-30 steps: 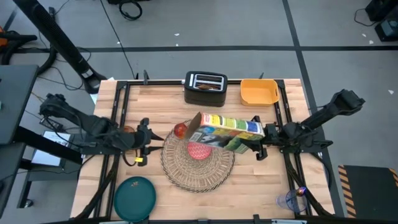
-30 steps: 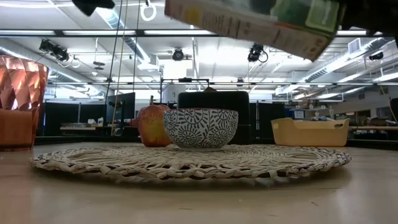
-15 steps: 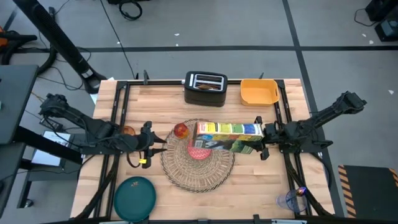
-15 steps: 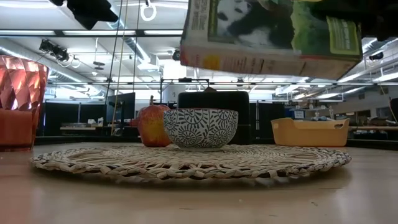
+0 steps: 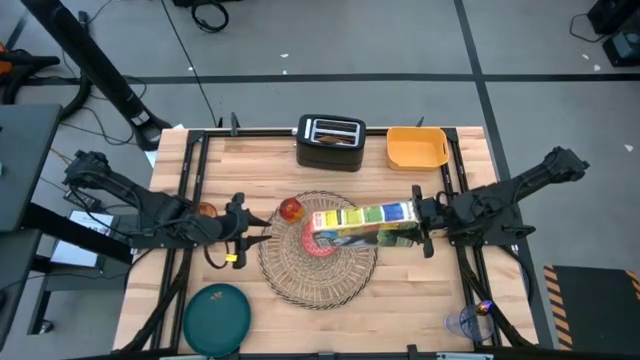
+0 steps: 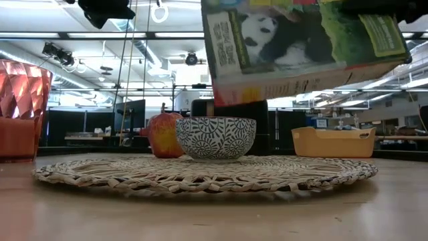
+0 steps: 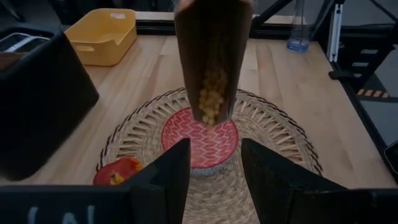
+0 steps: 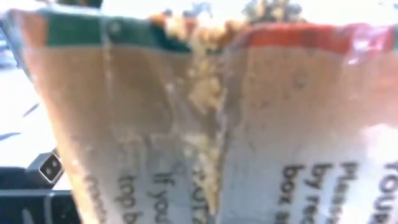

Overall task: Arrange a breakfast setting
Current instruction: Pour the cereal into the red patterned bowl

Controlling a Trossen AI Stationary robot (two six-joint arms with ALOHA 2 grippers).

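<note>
We hold a cereal box [image 5: 365, 222] in our right end effector [image 5: 420, 226], clamped at its closed end and tipped on its side, its open mouth over the small red bowl [image 5: 318, 243]. Cereal sits at the mouth, ready to fall. The bowl sits near the centre of the woven placemat [image 5: 318, 272], the red apple [image 5: 291, 209] at its ten o'clock. Our left end effector [image 5: 238, 222] waits at the mat's nine o'clock, fingers half spread, empty, beside the orange cup [image 5: 206, 212]. The teal plate [image 5: 217, 318] lies off the mat, at seven o'clock on the worktop. We judge the carton light and crushable, best gripped across its narrow sides; the bowl looks breakable.
</note>
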